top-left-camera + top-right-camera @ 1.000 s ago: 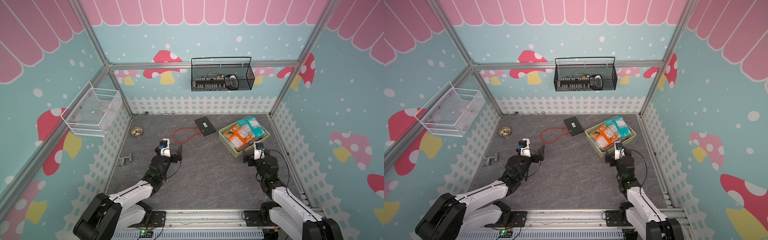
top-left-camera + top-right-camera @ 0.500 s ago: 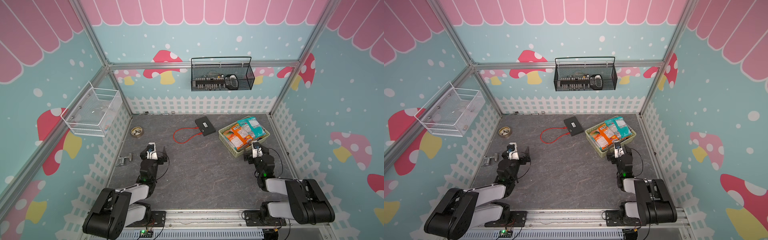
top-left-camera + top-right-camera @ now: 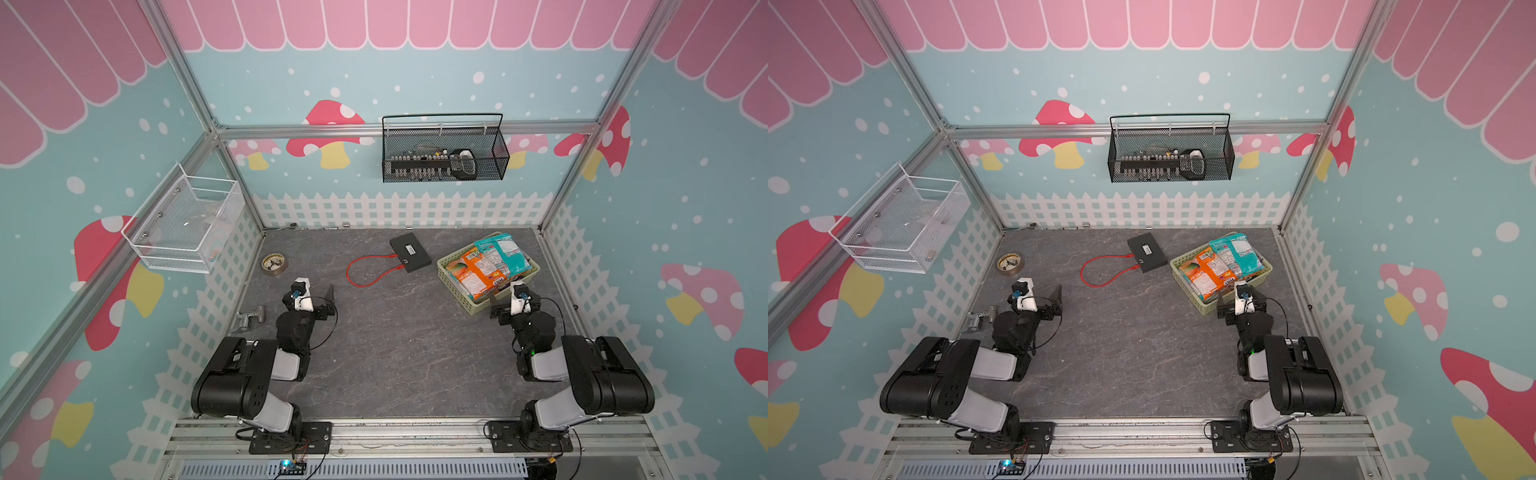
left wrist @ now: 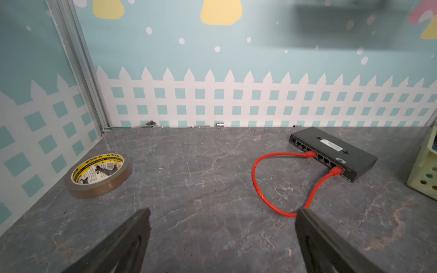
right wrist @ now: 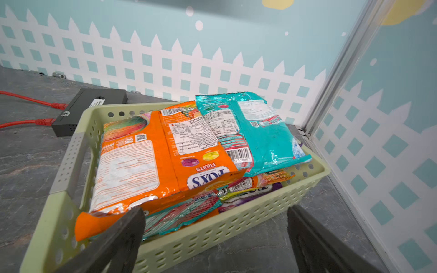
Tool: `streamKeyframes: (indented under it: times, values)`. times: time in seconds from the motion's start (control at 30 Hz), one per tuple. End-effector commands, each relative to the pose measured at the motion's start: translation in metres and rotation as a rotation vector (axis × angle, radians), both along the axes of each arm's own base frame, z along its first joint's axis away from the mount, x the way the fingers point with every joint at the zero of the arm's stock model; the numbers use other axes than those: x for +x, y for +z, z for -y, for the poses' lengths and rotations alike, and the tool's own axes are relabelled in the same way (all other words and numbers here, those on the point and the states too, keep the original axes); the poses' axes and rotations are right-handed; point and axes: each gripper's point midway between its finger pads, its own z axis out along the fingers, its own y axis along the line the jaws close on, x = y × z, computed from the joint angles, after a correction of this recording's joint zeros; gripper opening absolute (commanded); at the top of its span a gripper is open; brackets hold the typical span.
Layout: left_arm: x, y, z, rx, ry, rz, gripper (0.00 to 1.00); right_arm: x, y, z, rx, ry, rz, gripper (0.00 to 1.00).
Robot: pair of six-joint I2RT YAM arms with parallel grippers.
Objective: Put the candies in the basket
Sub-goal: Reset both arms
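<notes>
Through my right wrist view, my right hand [image 5: 215, 211] stands wide with nothing between its dark fingers, just before the near wall of the basket [image 5: 212, 238]. The basket is pale yellow-green plastic, pierced with rows of holes, with a grey bar at one handle end. The candies [image 5: 165, 153] lie flat in it, piled above the rim. One orange bag on top reads "FOX'S" and "FRUITS", upside down to me. The orange bags also carry barcodes, a QR code and white panels of print too small to read. A teal bag overlaps them, and purple and striped bags show beneath.

Through my left wrist view, my left hand [image 4: 222, 212] is also wide and empty over the bare bench [image 4: 189, 177]. A black box [image 4: 350, 158] with a looped red cable [image 4: 283, 154] lies near the basket's corner, and its white label is unreadable. A tape roll [image 4: 98, 190] with a yellow, black-printed core lies well apart from the basket.

In both top views every candy bag I can see is inside the basket. My right hand is just beside the basket, and my left hand is well apart from it.
</notes>
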Motion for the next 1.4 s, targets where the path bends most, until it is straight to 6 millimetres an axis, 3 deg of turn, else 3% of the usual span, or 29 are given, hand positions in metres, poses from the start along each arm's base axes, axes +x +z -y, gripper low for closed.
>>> streamKeyframes:
  times: [0.0,1.07,1.37]
  values:
    - [0.0026,0.0009,-0.0012,-0.023,-0.004,0.001,0.99,0.0018,0.0112,0.0103,0.027,-0.064,0.044,0.99]
    - [0.0019,-0.0004,-0.0004,-0.023,-0.007,-0.007,0.99,0.0018,0.0120,0.0097,0.026,-0.062,0.046,0.99]
    - [0.0021,-0.0001,-0.0004,-0.024,-0.007,-0.006,0.99,0.0068,0.0087,0.0014,0.006,-0.018,0.023,0.99]
